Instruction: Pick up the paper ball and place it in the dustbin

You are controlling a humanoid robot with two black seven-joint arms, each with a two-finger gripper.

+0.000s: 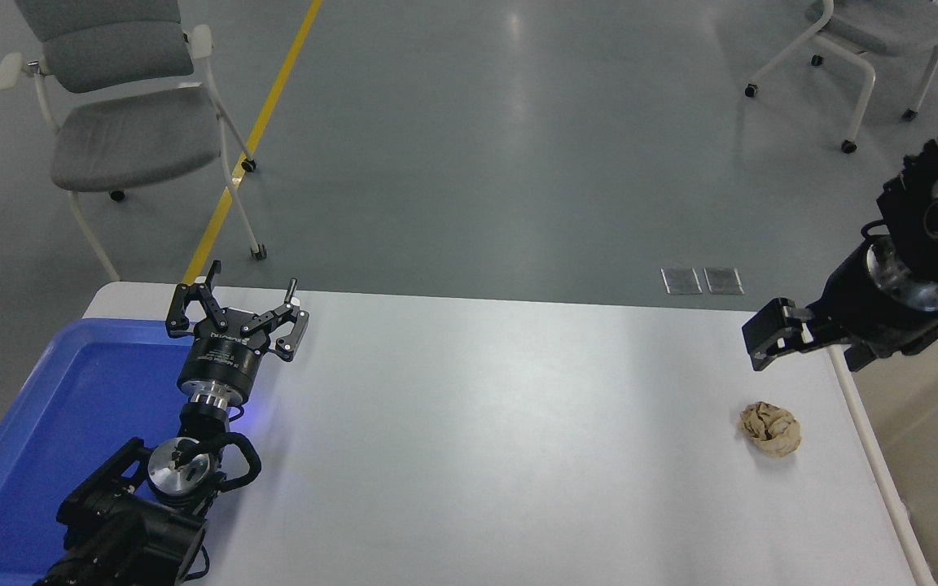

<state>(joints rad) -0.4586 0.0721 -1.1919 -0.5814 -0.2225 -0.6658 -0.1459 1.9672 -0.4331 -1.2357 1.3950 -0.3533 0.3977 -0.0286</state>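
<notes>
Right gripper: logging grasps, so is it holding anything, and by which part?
Nothing. The right gripper is open; the paper ball lies on the table.
</notes>
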